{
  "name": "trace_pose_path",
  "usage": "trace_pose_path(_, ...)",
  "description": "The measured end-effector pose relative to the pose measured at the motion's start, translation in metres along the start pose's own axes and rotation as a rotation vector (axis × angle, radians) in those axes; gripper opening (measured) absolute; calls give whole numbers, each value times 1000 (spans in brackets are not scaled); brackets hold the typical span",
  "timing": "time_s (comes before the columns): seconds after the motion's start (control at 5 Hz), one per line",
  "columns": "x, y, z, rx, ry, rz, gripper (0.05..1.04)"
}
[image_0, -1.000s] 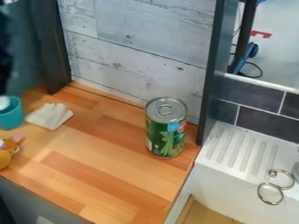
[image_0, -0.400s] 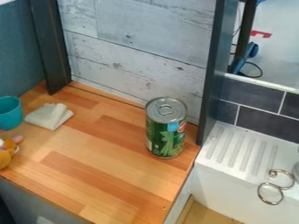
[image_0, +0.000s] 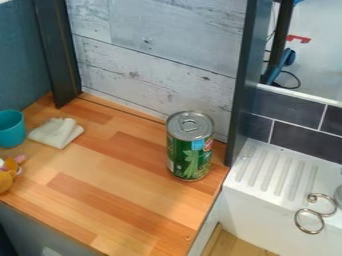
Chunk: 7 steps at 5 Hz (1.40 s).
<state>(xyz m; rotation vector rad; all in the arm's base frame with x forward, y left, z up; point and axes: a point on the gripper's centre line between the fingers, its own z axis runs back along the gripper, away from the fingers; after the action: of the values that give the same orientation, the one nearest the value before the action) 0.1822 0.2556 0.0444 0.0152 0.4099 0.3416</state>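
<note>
A green can with a silver pull-tab lid (image_0: 190, 146) stands upright on the wooden counter (image_0: 120, 200), close to its right edge. Toward the left lies a folded white cloth (image_0: 57, 133). A teal cup (image_0: 11, 129) stands beside the cloth at the left edge of the view. Below the cup, an orange toy with a pink part (image_0: 7, 176) is partly cut off by the view's edge.
A white sink with a ridged drainboard (image_0: 277, 167) adjoins the counter on the right, with metal rings (image_0: 310, 220) at its front. Dark upright posts (image_0: 57, 55) and a pale wood-pattern wall (image_0: 153, 55) bound the back.
A dark blurred shape at the upper left, seen a second ago, has gone from view, and so has a pale object at the cup's mouth. The can and cloth have not moved.
</note>
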Motion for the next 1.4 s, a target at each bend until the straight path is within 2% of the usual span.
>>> trace_pose_path(0.2,11,-10,1,27,-21,-31,593)
trace_pose_path(0.4,16,-14,-3,33,-25,-47,593)
trace_pose_path(0.6,19,-16,-3,12,-53,-64,645)
trace_pose_path(0.8,18,-20,-6,-24,-57,-60,938)
trace_pose_path(1.0,2,-13,16,-28,-117,2,1008)
trace_pose_path(1.2,-17,-14,39,-17,-151,66,1003)
trace_pose_path(1.4,-39,-25,55,49,-172,83,1001)
